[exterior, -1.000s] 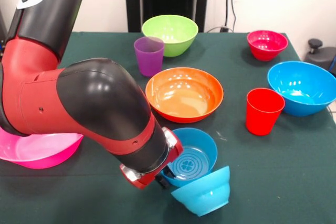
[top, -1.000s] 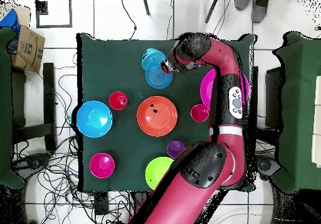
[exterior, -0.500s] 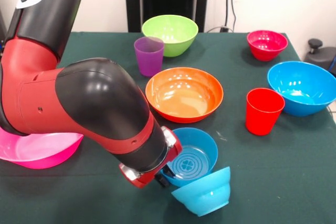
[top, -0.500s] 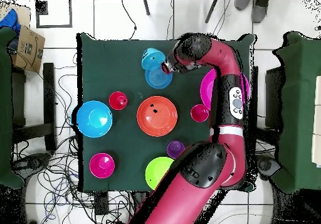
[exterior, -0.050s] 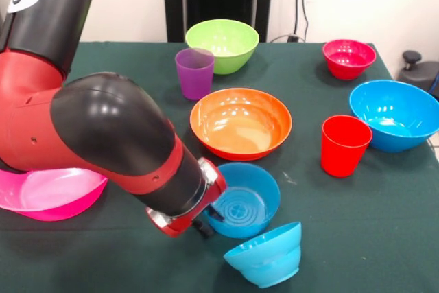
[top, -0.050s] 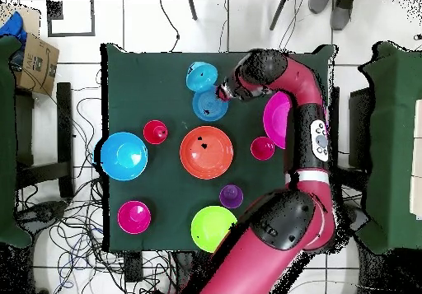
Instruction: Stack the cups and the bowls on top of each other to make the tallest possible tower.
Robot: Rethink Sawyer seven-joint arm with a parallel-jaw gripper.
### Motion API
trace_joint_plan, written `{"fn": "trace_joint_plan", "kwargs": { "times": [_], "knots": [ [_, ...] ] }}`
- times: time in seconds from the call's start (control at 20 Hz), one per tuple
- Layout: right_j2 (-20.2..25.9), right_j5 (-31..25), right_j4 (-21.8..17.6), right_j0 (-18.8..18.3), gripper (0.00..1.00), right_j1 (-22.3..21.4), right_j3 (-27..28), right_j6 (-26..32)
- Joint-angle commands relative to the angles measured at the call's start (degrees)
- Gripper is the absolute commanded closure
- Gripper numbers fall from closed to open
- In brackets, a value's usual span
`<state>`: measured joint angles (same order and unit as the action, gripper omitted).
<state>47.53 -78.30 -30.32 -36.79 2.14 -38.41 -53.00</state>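
My gripper (exterior, -0.050s: 206, 228) sits low at the rim of an upright small blue bowl (exterior, -0.050s: 240, 200); my fingers are opening to release that rim. A second small blue bowl (exterior, -0.050s: 266, 255) lies tilted just in front of it, seemingly apart. Orange bowl (exterior, -0.050s: 241, 123) stands at the middle of the green counter (exterior, -0.050s: 357, 238), the purple cup (exterior, -0.050s: 195, 73) and lime green bowl (exterior, -0.050s: 222, 44) behind it. One red cup (exterior, -0.050s: 344, 145) stands beside the large blue bowl (exterior, -0.050s: 396, 114); the red-magenta bowl (exterior, -0.050s: 349, 57) is further back. The large pink bowl (exterior, -0.050s: 48, 193) shows under my arm. Overhead, another red cup (top, -0.050s: 262, 148) sits just beside the pink bowl. Nothing is stacked.
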Motion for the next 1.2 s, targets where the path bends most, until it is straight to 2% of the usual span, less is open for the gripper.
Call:
{"fn": "trace_joint_plan", "kwargs": {
  "times": [0.05,0.75,0.95,1.2],
  "knots": [
    [-3.2,4.86,-2.91,-1.54,0.0,1.0,-6.99,17.58],
    [-3.31,4.64,-2.85,-3.3,0.0,-1.12,-10.0,17.32],
    [-1.5,4.29,-2.06,-2.08,0.0,-0.88,-6.42,16.61],
    [3.34,8.15,-0.63,0.47,0.0,1.26,1.29,16.35]
  ]
}}
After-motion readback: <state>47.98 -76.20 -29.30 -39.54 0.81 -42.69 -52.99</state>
